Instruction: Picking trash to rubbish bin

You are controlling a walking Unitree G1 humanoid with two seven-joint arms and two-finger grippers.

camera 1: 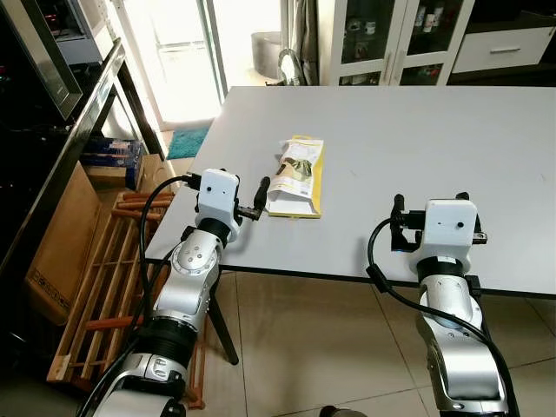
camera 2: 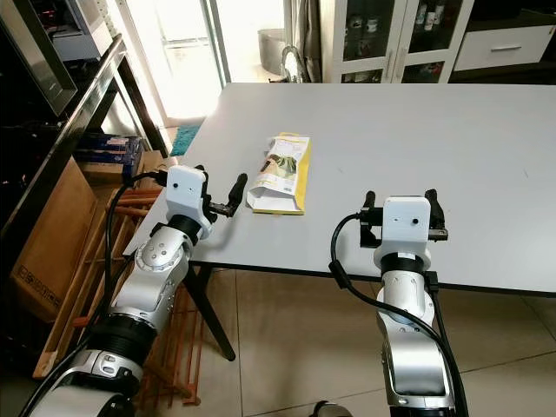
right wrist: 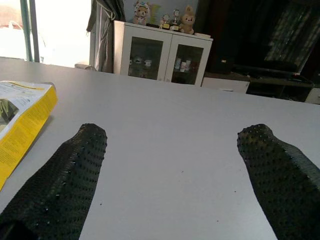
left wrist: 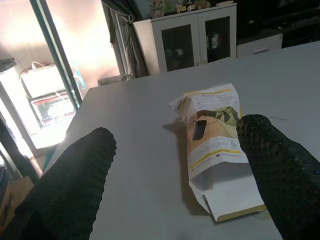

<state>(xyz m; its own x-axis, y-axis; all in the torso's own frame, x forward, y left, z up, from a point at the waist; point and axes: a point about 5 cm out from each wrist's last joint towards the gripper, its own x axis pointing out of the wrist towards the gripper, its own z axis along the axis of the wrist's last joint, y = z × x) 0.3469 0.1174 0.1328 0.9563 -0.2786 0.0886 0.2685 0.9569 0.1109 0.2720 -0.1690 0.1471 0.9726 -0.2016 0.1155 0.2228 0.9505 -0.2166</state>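
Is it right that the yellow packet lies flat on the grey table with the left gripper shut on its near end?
Not quite: the left gripper is open, its fingers apart at the near end of the yellow packet, as the left wrist view shows. The packet does lie flat on the grey table.

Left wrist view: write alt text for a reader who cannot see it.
A yellow and white food packet, torn open at its near end, lies flat on a grey table just ahead of the left gripper, whose two black fingers are spread wide either side. Behind stand a white glass-door cabinet and a bright doorway.
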